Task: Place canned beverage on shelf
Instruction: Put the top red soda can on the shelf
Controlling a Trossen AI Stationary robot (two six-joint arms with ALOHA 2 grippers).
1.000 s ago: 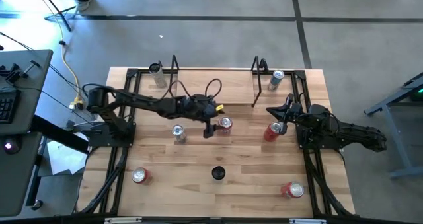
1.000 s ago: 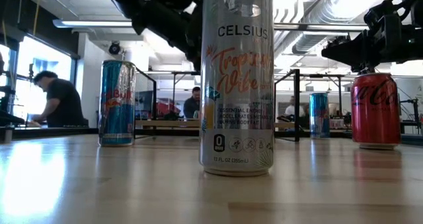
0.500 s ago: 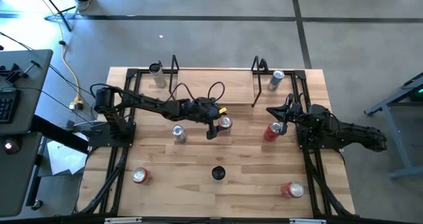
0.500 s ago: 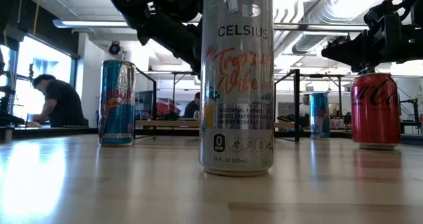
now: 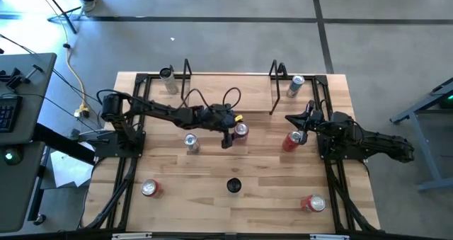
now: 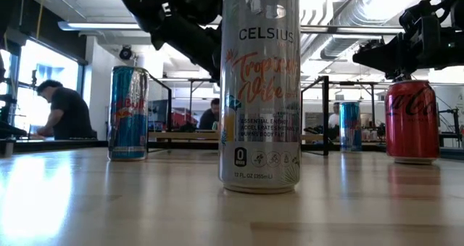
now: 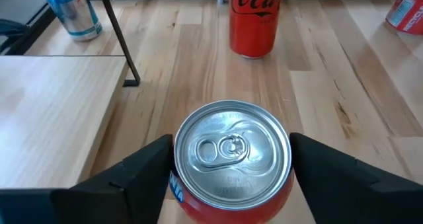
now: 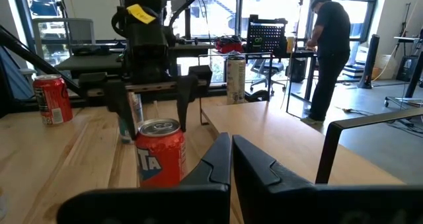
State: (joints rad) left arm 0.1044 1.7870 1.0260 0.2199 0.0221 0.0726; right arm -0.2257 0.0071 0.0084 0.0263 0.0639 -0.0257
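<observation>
A red can (image 7: 231, 159) stands upright on the wooden table, near its middle (image 5: 241, 131). My left gripper (image 7: 231, 184) reaches over it, slanting down from the table's left, one dark finger (image 7: 132, 181) close on each side of the can's upper wall. The shelf (image 7: 53, 118), a pale plank with black rod ends, stands just beyond it at the far side (image 5: 212, 88). My right gripper (image 8: 231, 159) waits shut at the table's right (image 5: 294, 118). In the low view a tall Celsius can (image 6: 259, 86) hides the red can. My left gripper has its fingers on opposite sides of the red can's wall just under the rim (image 7: 173, 178). Whether they touch it, I cannot tell. The can stands upright on the table.
A second red can (image 5: 291, 141) stands by my right gripper. Other cans are scattered: silver (image 5: 190, 142), red (image 5: 149, 188), red (image 5: 313, 203), a blue-and-silver one (image 5: 295, 84) at the far right, one standing at the far left (image 5: 168, 77).
My left gripper has sunk a little over the red can and edged toward the table's right, then kept still. The can has not moved.
</observation>
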